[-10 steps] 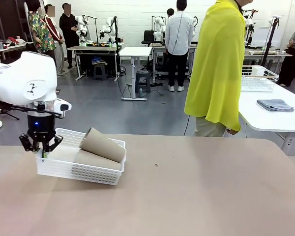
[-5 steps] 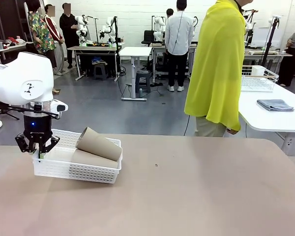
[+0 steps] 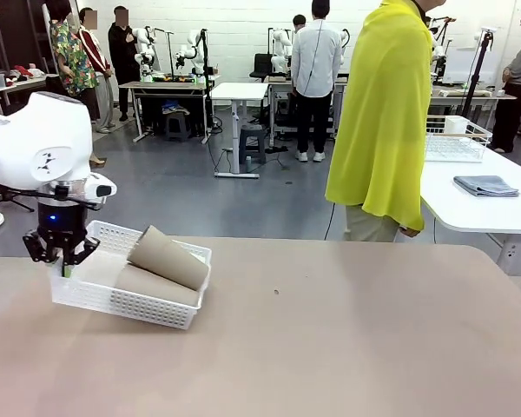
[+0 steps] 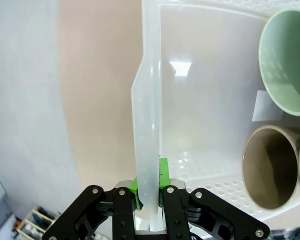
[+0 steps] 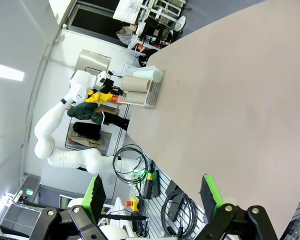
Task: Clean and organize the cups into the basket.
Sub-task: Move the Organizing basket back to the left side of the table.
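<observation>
The white mesh basket (image 3: pixel 113 300) sits at the table's left, its left end slightly raised. My left gripper (image 3: pixel 64 263) is shut on the rim of that end; in the left wrist view its green pads (image 4: pixel 162 170) pinch the basket's rim (image 4: pixel 147 100). Two tan cups lie inside on their sides, one (image 3: pixel 168 257) on top of the other (image 3: pixel 156 284). The left wrist view shows a mint green cup's mouth (image 4: pixel 286 57) and a tan cup's mouth (image 4: pixel 270 167). My right gripper (image 5: pixel 154 196) hangs open over bare table, far from the basket (image 5: pixel 152 93).
The tan table (image 3: pixel 347 339) stretches wide and bare to the right of the basket. A person in a yellow top (image 3: pixel 384 113) stands at the far edge, turned away. A white side table at right holds a wire rack (image 3: pixel 456 139) and a folded grey cloth (image 3: pixel 486 185).
My left gripper has drawn the basket, with its cups, a short way to the left across the table.
</observation>
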You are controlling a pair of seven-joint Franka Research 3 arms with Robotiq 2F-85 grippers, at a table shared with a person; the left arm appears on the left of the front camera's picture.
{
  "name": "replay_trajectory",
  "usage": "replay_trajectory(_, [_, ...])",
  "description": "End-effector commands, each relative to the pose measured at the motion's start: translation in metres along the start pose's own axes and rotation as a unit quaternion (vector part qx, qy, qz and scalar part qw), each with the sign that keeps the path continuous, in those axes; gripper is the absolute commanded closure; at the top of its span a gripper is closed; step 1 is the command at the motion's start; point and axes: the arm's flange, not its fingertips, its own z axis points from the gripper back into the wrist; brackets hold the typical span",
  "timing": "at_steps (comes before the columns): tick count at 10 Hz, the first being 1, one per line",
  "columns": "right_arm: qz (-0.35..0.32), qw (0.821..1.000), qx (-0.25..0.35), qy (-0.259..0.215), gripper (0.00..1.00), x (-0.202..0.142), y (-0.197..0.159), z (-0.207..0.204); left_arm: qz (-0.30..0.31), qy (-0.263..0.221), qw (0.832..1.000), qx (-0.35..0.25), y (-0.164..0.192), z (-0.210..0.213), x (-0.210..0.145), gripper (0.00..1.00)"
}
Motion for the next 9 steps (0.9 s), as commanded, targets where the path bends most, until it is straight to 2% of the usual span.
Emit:
replay_trajectory(1, [0.004, 1.0, -0.001, -0.003, 0.0, -0.003, 0.002, -0.005, -0.023, -0.073, 0.996, 0.039, 0.039, -0.015, 0.002, 0.94])
replay_trajectory(2, [0.004, 1.0, -0.001, -0.003, 0.0, -0.003, 0.002, -0.005, -0.02, -0.086, 0.995, 0.052, 0.05, -0.017, 0.003, 0.94])
replay_trajectory(5, [0.004, 1.0, -0.001, -0.003, 0.0, -0.003, 0.002, -0.005, 0.007, -0.072, 0.996, 0.051, 0.088, -0.022, 0.006, 0.94])
replay_trajectory(9, [0.004, 1.0, -0.001, -0.003, 0.0, -0.003, 0.002, -0.005, 0.031, -0.011, 0.999, 0.01, 0.099, -0.048, 0.014, 0.94])
